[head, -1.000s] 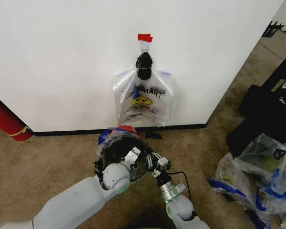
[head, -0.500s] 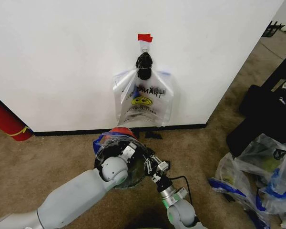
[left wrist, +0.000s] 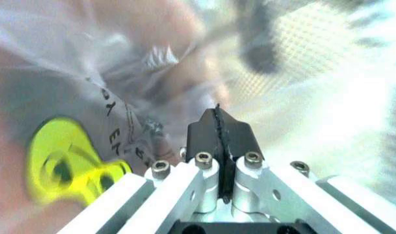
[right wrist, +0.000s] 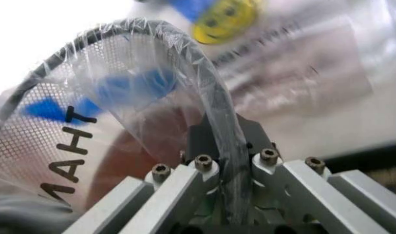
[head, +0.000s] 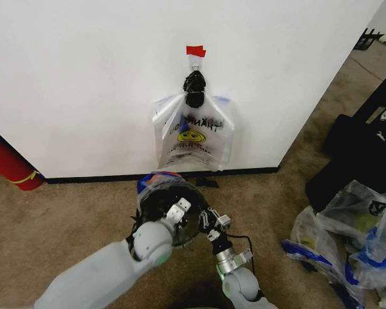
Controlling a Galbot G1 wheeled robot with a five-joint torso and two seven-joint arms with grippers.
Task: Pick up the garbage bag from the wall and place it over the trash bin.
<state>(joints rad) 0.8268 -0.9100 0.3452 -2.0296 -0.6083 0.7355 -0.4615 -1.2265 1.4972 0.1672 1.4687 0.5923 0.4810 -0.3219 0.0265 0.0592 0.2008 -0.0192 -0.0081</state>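
Observation:
The garbage bag (head: 149, 185), thin clear plastic with blue bands, lies draped over the small black trash bin (head: 156, 176) on the carpet below the white wall (head: 83, 84). My left gripper (head: 179, 210) is over the bin's dark mouth, fingers pressed shut on the bag's film (left wrist: 87, 131) near its yellow smiley. My right gripper (head: 210, 223) is at the bin's right side, shut on the bag (right wrist: 120, 97) where it wraps the black rim (right wrist: 207, 92).
A second smiley "THANK YOU" bag (head: 193, 138) hangs from the hook under the red tape (head: 195, 50). At far left a big red cylinder (head: 6, 164) leans on the wall. Stuffed clear bags (head: 347, 238) and black cases (head: 367, 141) stand right.
My left gripper swung left over the bin half a second ago and is now back right and higher. The bag's film has shifted on the bin. The right gripper barely moved.

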